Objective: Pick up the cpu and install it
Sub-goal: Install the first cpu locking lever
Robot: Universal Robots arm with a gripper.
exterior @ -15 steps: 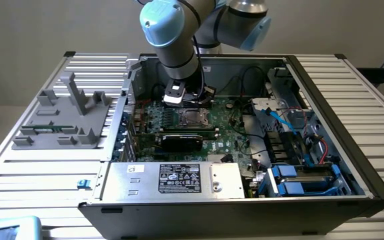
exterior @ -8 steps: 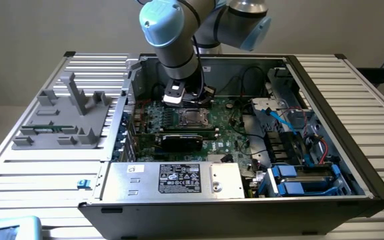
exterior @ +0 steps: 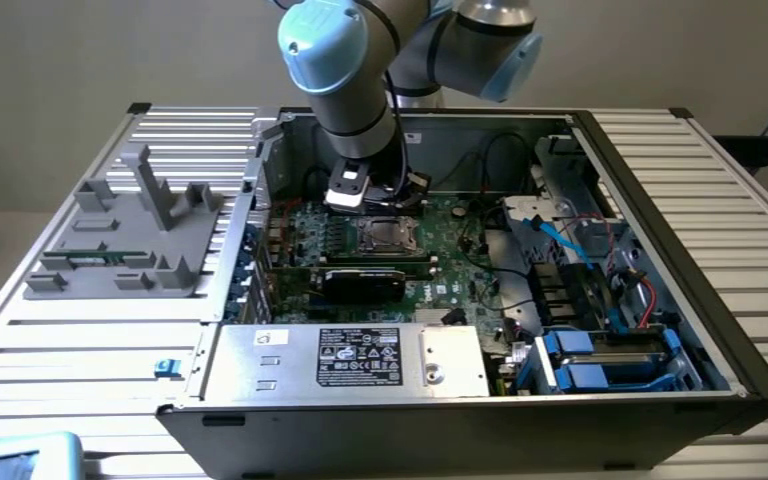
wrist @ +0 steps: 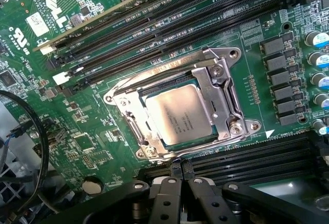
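The cpu [wrist: 177,115], a flat silver-grey square chip, lies in the metal-framed socket [wrist: 226,100] on the green motherboard [wrist: 97,147]. From outside, the cpu [exterior: 381,235] shows in the middle of the open computer case [exterior: 651,250]. My gripper [wrist: 180,184] hovers just above and beside the socket, shut, with its black fingers pressed together and nothing between them. In the exterior view the arm reaches down into the case and the gripper [exterior: 377,207] hangs right over the socket's far edge.
A black expansion card [exterior: 364,278] lies just in front of the socket, then a silver box with a black label [exterior: 357,360]. Black memory slots [wrist: 154,29] flank the socket. Blue drive caddies [exterior: 598,365] sit at the exterior view's right, a grey fixture [exterior: 131,235] outside at its left.
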